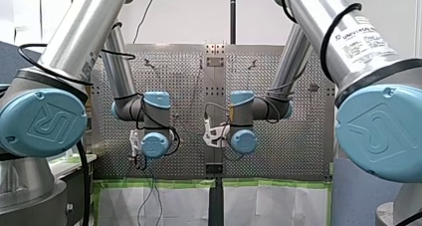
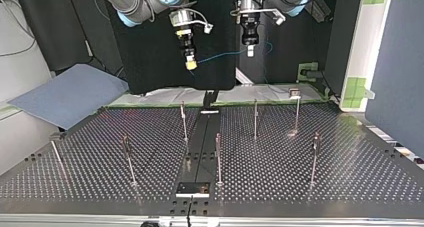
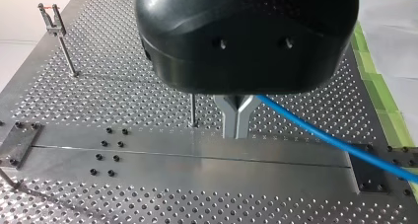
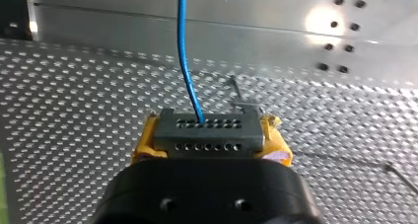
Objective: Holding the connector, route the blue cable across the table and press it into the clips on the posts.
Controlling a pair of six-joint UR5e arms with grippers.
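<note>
Right gripper (image 2: 190,64): above perforated table (image 3: 123,86), yellow pads (image 4: 143,145) clamped on connector (image 4: 206,134). Left gripper (image 3: 237,120): above table, metal fingers (image 3: 229,118) closed around blue cable (image 3: 315,131). Posts (image 2: 255,118): upright on table.

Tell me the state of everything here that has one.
right pincer: shut on connector.
connector: held, cable plugged into it.
left pincer: shut on cable.
cable: in the air between the pincers, in no clip.
posts: upright, none holding cable.
</note>
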